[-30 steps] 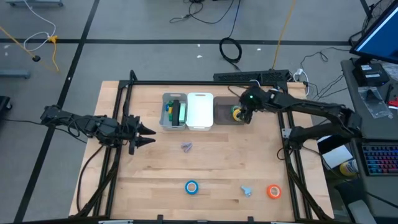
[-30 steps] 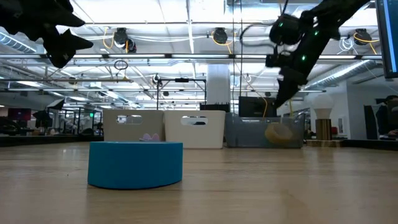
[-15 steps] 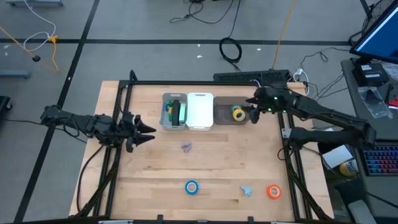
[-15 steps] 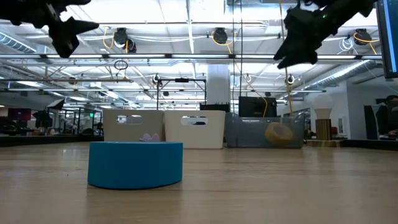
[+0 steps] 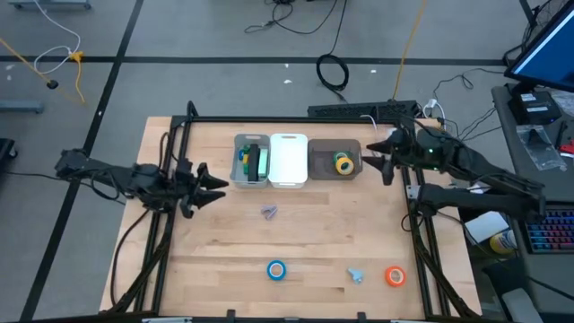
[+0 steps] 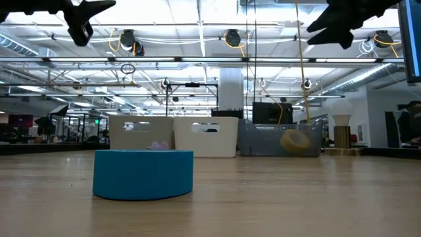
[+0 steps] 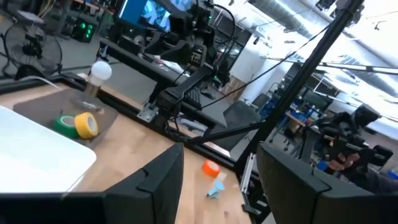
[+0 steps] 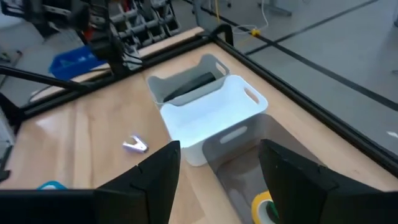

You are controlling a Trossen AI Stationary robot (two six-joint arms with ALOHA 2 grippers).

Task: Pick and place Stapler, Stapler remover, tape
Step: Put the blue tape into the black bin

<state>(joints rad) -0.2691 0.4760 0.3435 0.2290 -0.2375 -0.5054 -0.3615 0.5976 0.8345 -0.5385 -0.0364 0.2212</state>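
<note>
Both grippers hang open and empty above the table. My left gripper (image 5: 218, 187) (image 7: 221, 171) is at the left side, pointing level toward the bins. My right gripper (image 5: 368, 158) (image 8: 221, 165) hovers just right of the grey bin (image 5: 323, 172), which holds a yellow tape roll (image 5: 343, 163) (image 7: 86, 124) and a green one (image 7: 64, 122). A blue tape roll (image 5: 277, 269) (image 6: 143, 173) and an orange one (image 5: 395, 276) lie flat near the front edge. A pale-blue stapler remover (image 5: 356, 274) lies between them. A greyish-purple one (image 5: 269, 212) (image 8: 135, 145) lies mid-table. A dark stapler (image 8: 189, 84) lies in the left bin (image 5: 239, 176).
A white bin (image 5: 288, 160) stands between the left bin and the grey bin at the table's far side. The left bin also holds green and yellow things. A black frame (image 5: 269, 120) runs around the table. Bare wood lies between the bins and the front edge.
My right gripper has lifted out of the grey bin and drawn back toward the table's right edge, tipping up toward level. The yellow tape roll stays in the bin. My left gripper has risen a little and tipped up to level.
</note>
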